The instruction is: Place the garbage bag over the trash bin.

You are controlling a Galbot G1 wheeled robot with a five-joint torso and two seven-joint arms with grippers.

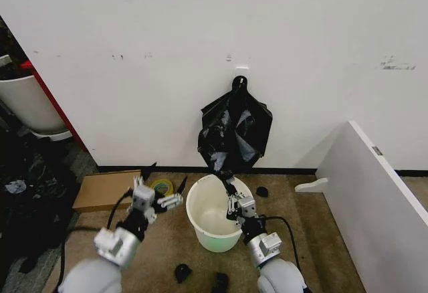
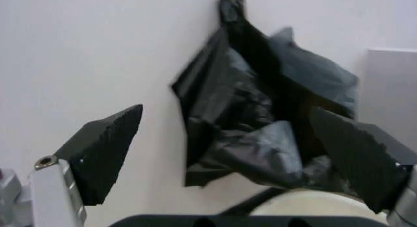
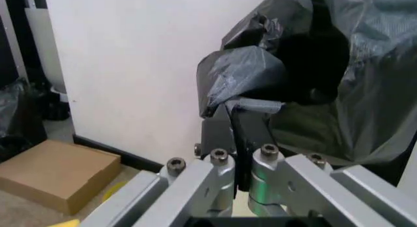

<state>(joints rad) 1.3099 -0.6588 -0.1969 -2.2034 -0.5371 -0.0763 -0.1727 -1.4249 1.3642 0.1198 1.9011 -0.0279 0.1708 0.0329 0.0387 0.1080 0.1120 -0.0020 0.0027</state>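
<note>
The garbage bag is glossy, black and crinkled. It hangs from a hook on the white wall, straight above the trash bin, and it also shows in the left wrist view. The round white trash bin stands open on the carpet, with part of its rim visible. My right gripper reaches up over the bin's far rim, shut on the bag's lower corner. To the left of the bin, my left gripper is open and facing the bag, its black fingers spread wide with nothing between them.
A flat cardboard box and a yellow tape roll lie on the floor to the left of the bin. A white panel leans at the right. Small black scraps lie on the carpet. A white tub and dark clutter stand at far left.
</note>
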